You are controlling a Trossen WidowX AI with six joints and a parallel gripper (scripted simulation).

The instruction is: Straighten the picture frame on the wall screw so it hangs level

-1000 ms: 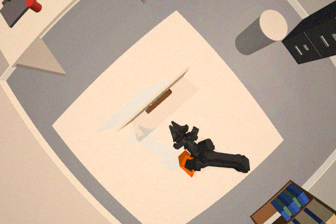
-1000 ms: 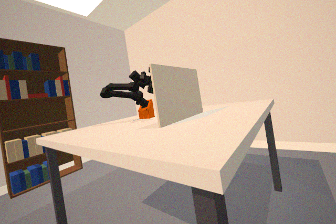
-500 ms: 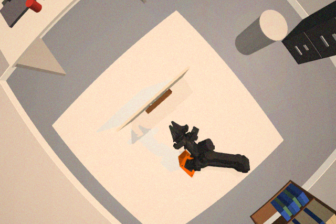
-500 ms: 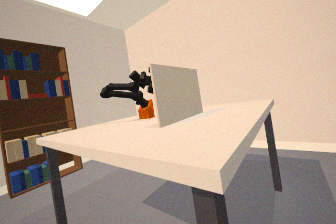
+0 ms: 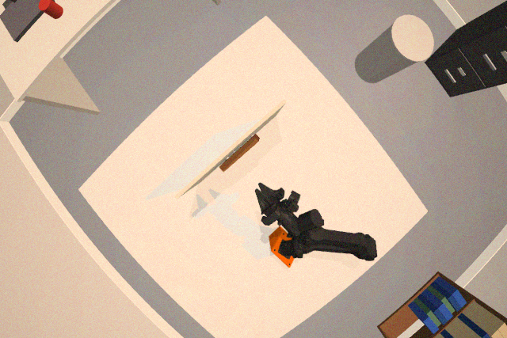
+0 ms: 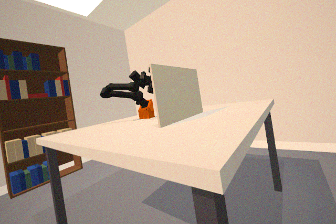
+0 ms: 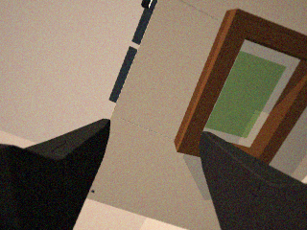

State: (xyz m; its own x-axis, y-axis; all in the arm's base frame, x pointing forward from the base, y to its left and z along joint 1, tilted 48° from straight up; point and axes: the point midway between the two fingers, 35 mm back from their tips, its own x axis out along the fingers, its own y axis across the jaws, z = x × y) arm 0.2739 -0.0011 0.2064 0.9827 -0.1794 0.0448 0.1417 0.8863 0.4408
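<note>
Partly open, the gripper (image 7: pixel 153 182) holds nothing, short of the picture frame (image 7: pixel 240 86).
Brown wooden moulding borders a pale mat and flat green picture; it hangs on the upright wall panel (image 5: pixel 229 150) standing on the table (image 5: pixel 348 170), apart from the dark wedge-shaped fingers.

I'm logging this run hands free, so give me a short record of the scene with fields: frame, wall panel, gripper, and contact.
frame: brown picture frame with green picture, hanging on the panel
wall panel: upright wall panel standing on the table
gripper: gripper open, nothing between its fingers, pointed at the panel
contact: none; gripper apart from the frame
</note>
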